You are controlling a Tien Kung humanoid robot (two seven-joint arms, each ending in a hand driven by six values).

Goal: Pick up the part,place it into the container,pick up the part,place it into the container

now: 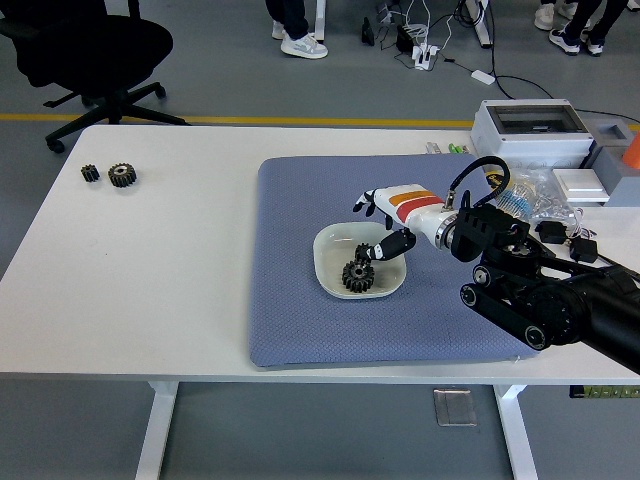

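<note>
R white-and-black robot hand (pixel 392 218) over far-right rim of white shallow bowl (pixel 331 243), fingers spread, holding nothing; two black toothed gears (pixel 358 275) in bowl, mid blue mat (pixel 300 300).

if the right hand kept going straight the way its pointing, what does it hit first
The right hand points left over the white bowl. Going on at this height, it probably clears the bowl's far rim and meets only the blue mat, then bare table. Depth is unclear, so this is a guess.
</note>
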